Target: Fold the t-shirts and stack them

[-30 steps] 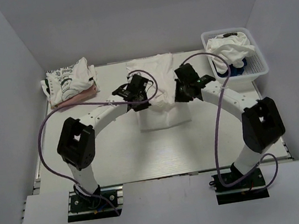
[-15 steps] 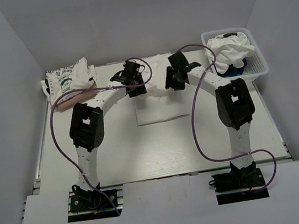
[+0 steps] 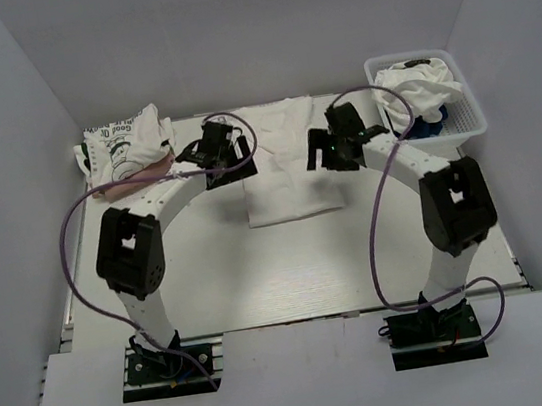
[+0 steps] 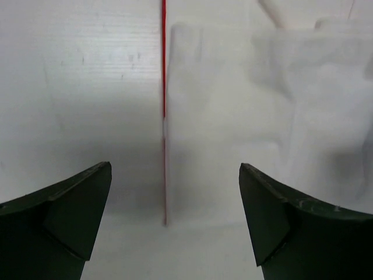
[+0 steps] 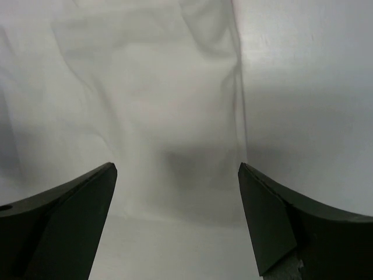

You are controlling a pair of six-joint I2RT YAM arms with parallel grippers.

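1 white t-shirt (image 3: 284, 166), flat, folded rectangle.

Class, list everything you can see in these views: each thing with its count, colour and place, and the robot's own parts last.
flat shirt: one, white, spread at the table's far middle
lettered shirt: one, white with black print, top of the far-left stack
pinkish shirt: one, under the lettered shirt
basket: one, white, far right
crumpled shirt: one, white, in the basket
blue shirt: one, under the crumpled shirt
table: one, white
cables: two, purple, one along each arm
arms: two, black and white, reaching to the flat shirt
left fingers: two, dark, open above the flat shirt's left edge
right fingers: two, dark, open above its right edge
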